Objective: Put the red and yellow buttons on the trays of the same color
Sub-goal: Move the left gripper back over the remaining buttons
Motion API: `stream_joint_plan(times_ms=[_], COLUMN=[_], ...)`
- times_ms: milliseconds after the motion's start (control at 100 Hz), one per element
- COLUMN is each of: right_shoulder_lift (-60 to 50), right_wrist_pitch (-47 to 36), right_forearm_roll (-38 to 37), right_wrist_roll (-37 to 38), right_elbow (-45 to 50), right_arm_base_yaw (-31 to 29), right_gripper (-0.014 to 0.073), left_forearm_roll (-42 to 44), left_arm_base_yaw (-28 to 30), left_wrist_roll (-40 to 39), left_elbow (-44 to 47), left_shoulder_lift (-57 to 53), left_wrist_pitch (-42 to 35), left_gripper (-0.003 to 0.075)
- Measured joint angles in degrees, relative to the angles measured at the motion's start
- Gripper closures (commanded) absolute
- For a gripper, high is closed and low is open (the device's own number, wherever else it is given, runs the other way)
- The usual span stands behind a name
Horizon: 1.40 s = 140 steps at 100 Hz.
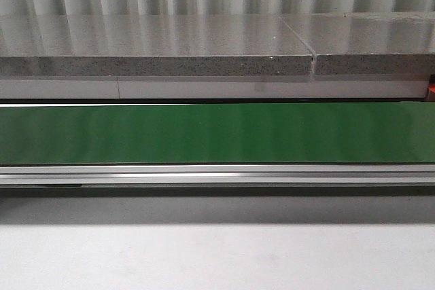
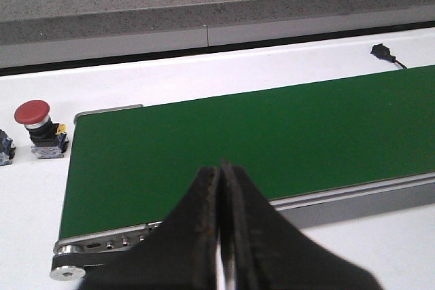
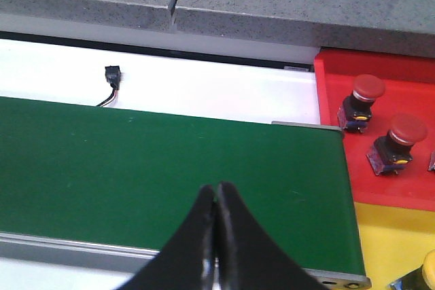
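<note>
Waiting over the long green conveyor belt, we keep both black grippers pressed together, empty. Two buttons sit on the red plastic tray; next, one red-capped mushroom button off the belt's end needs fetching.

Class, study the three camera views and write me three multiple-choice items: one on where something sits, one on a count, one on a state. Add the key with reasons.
1. Where is the red button in the left wrist view?
A. on the green belt
B. on the white surface beside the belt's end
C. in a tray

2. How many red buttons stand fully visible on the red tray?
A. none
B. two
C. five

3. The right hand is:
A. shut, empty
B. wide open
C. gripping a button

Key: B, it stands off the green belt; B, two red caps show; A, fingertips meet with nothing between.
</note>
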Motion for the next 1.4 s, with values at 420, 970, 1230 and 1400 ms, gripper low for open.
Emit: stream_joint_plan(times_ms=[420,970,1230,1400], right_shoulder_lift=[0.00,0.00,0.00,0.00], right_wrist_pitch=[0.00,0.00,0.00,0.00], right_forearm_roll=[0.00,0.00,0.00,0.00], right_wrist_roll=[-0.08,-0.08,-0.08,-0.08], right_elbow=[0.00,0.00,0.00,0.00], right_arm_base_yaw=[0.00,0.00,0.00,0.00], right_gripper=[0.0661,0.0661,0.0661,0.0661], left_forearm_roll=[0.00,0.00,11.22,14.27], left_arm_base_yaw=[0.00,0.00,3.46,8.57], left_wrist_roll=[0.00,-0.51,-19.04,-25.44], left_elbow=[0.00,0.00,-5.99,-13.98], left_shoulder_lift=[0.00,0.00,7.90,19.64], left_wrist_pitch=[0.00,-1.68,-2.84,-2.84], left_gripper=[0.0589,0.0102,0.0101,0.0101])
